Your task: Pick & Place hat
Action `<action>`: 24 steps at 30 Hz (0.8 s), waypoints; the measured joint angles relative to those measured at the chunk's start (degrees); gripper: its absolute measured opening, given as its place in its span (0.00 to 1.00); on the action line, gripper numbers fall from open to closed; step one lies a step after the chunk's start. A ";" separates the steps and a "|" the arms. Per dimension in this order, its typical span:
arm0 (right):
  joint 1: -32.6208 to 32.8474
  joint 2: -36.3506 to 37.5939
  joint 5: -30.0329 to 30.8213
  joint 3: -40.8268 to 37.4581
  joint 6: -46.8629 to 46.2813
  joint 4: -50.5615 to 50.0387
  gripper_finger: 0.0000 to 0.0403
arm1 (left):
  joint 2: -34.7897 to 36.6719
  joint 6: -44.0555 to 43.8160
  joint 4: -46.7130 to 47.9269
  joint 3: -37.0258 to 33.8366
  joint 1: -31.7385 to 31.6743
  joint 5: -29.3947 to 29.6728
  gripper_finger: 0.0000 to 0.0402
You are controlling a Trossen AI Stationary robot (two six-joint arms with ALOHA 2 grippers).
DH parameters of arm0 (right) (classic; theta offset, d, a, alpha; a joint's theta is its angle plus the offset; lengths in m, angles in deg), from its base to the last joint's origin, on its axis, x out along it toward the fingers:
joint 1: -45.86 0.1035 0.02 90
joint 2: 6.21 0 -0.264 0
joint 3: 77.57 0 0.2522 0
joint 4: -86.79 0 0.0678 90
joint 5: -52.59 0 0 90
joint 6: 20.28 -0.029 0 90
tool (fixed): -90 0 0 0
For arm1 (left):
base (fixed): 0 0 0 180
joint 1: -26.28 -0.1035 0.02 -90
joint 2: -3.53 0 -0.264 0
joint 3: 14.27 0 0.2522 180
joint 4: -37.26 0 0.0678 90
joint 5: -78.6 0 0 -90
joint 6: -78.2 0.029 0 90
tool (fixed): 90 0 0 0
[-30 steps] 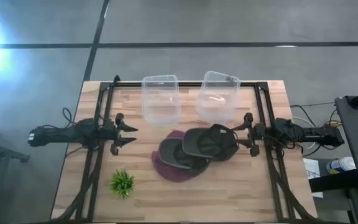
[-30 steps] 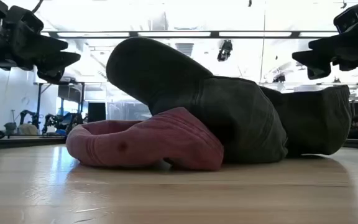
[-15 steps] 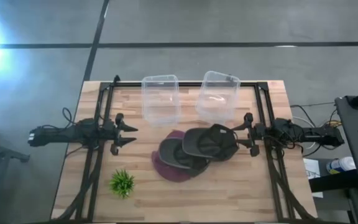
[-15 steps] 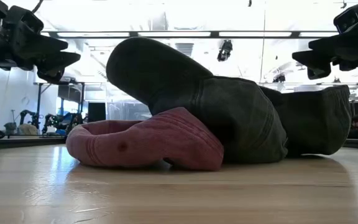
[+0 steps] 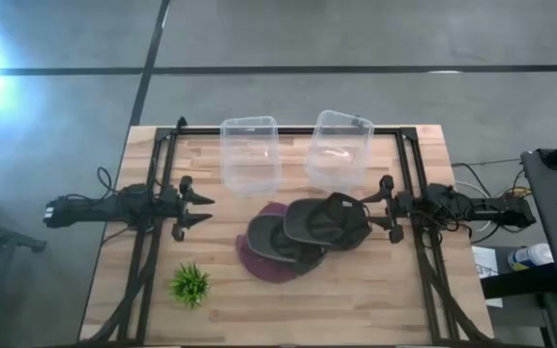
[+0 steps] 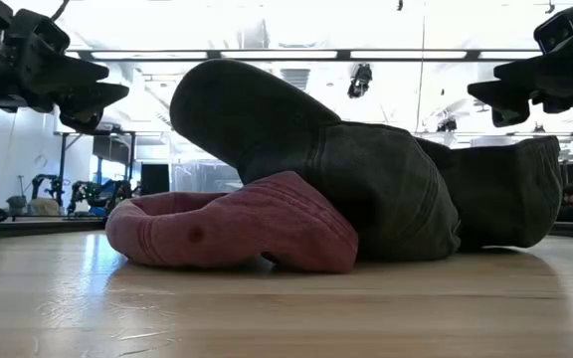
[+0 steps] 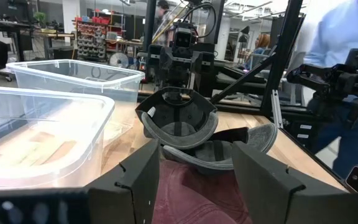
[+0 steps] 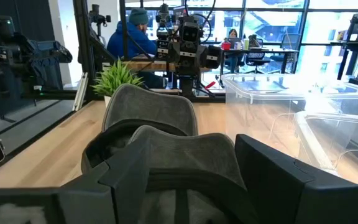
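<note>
Three caps lie in an overlapping heap mid-table. A dark red cap [image 5: 262, 263] is at the bottom on the wood; a dark grey cap [image 5: 277, 241] rests on it. Another dark grey cap [image 5: 329, 220] lies inside-up at the heap's right, overlapping them. My left gripper [image 5: 201, 211] hovers open left of the heap, above the table. My right gripper [image 5: 379, 209] hovers open just right of the rightmost cap, touching nothing. In the low view the red cap [image 6: 227, 231] lies in front of the grey ones [image 6: 366, 189].
Two clear plastic bins [image 5: 250, 154] [image 5: 340, 148] stand at the far edge behind the caps. A small green plant [image 5: 190, 284] sits near the near-left corner. Black frame rails [image 5: 153, 242] run along both sides. A person shows beyond the table in the wrist views.
</note>
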 joint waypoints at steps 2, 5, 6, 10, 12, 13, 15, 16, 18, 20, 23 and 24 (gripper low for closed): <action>0.01 0.00 0.00 -0.01 0.00 0.00 0.57 | 0.00 0.00 -0.02 -0.01 0.00 0.00 0.48; 0.00 -0.01 0.02 -0.01 0.00 0.00 0.57 | -0.01 0.00 -0.01 0.00 0.01 0.00 0.48; 0.01 -0.02 0.01 0.00 0.00 0.00 0.57 | -0.01 0.00 -0.02 0.00 0.02 0.00 0.48; 0.00 -0.01 0.01 0.00 0.00 0.00 0.57 | 0.00 0.00 0.00 0.00 0.00 0.00 0.48; 0.01 -0.02 0.00 -0.01 0.00 0.00 0.57 | 0.00 0.00 -0.01 -0.01 0.01 0.00 0.48; 0.01 0.00 0.00 -0.01 0.00 0.00 0.57 | 0.00 0.00 -0.01 -0.01 0.00 0.00 0.48; 0.00 0.00 0.00 0.01 0.00 0.00 0.57 | 0.00 0.00 -0.02 0.00 0.02 0.00 0.48; 0.01 -0.01 0.01 0.00 0.00 0.00 0.57 | -0.01 0.00 -0.01 -0.02 0.00 0.00 0.48; 0.01 -0.01 0.00 0.01 0.00 0.00 0.57 | 0.00 0.00 -0.02 -0.02 0.00 0.00 0.48; 0.01 0.00 0.00 -0.01 0.00 0.02 0.57 | 0.00 0.00 -0.02 -0.01 0.00 0.00 0.48; 0.01 0.00 -0.48 -0.01 -6.20 0.24 0.57 | 0.00 0.00 0.00 0.00 0.00 0.00 0.48; 0.01 0.00 -1.27 -0.01 -12.32 0.62 0.57 | -0.02 0.00 0.00 0.00 0.00 0.00 0.48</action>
